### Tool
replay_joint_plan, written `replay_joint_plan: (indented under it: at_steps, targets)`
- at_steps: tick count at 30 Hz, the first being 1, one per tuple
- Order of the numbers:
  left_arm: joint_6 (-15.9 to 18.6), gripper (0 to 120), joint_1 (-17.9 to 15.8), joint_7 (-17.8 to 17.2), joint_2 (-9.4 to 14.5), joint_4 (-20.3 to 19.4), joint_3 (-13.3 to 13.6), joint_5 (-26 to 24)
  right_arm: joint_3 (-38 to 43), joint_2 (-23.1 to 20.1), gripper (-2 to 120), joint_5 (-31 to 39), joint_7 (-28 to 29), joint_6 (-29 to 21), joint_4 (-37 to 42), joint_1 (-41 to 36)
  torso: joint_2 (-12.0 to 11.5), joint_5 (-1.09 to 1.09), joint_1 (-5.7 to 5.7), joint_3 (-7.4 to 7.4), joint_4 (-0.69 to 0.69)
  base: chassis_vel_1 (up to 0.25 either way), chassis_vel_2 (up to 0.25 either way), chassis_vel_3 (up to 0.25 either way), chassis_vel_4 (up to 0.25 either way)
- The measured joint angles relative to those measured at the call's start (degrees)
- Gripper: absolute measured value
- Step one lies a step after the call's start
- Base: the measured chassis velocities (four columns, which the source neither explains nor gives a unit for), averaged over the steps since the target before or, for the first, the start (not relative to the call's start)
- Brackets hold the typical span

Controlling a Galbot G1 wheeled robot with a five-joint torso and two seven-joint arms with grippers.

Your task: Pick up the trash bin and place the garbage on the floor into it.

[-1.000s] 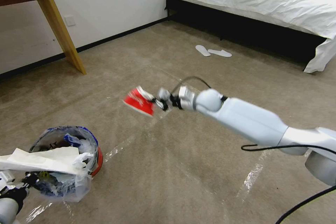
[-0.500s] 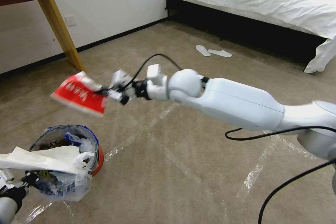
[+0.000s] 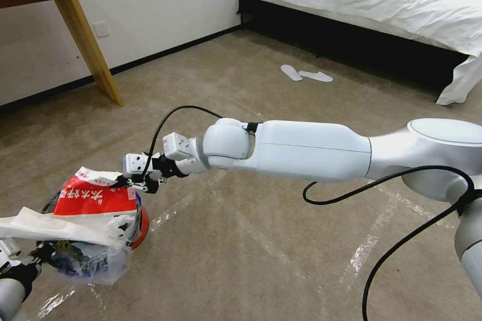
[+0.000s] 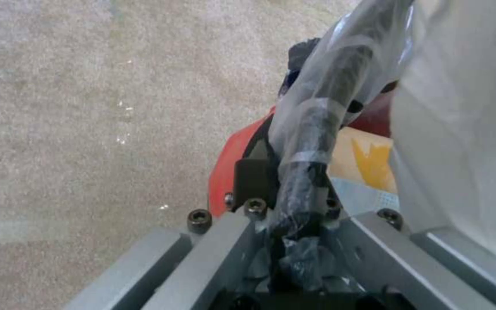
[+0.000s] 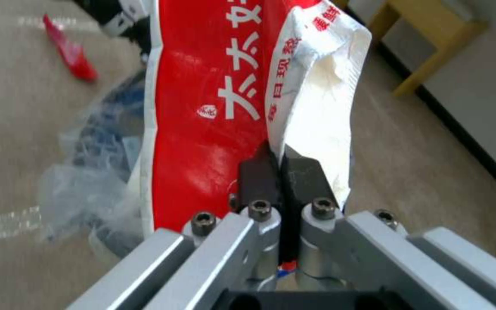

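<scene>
Trash bin: gripped at rim by left claw
Right claw: clenched on red wrapper above bin
Right wrist view: another red scrap on floor

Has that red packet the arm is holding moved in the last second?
Yes. The red wrapper, pinched in the right gripper, went leftward and down, from mid-carpet to over the trash bin.

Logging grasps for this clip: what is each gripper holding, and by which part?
Right gripper: red-and-white printed wrapper, pinched at its edge. Left gripper: small round red trash bin, clamped on its bag-covered rim.
</scene>
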Motion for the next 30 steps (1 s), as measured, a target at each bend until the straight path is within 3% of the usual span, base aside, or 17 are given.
replay_joint_plan:
  at_steps: [19, 30]
  targets:
    - [0.1, 0, 0.2, 0.1, -1.0, -0.5, 0.3, 0.2, -3.2, 7.5, 0, -2.2, 2.0, -3.6, -6.4, 0.9, 0.0, 0.00, 0.00, 0.00, 0.01, 0.000, 0.000, 0.000, 0.000]
    - [0.1, 0, -0.2, 0.1, -1.2, -0.2, 0.4, 0.5, -3.4, 8.4, 0, -1.6, 2.6, -4.1, -5.6, 1.0, 0.0, 0.00, 0.00, 0.00, 0.00, 0.000, 0.000, 0.000, 0.000]
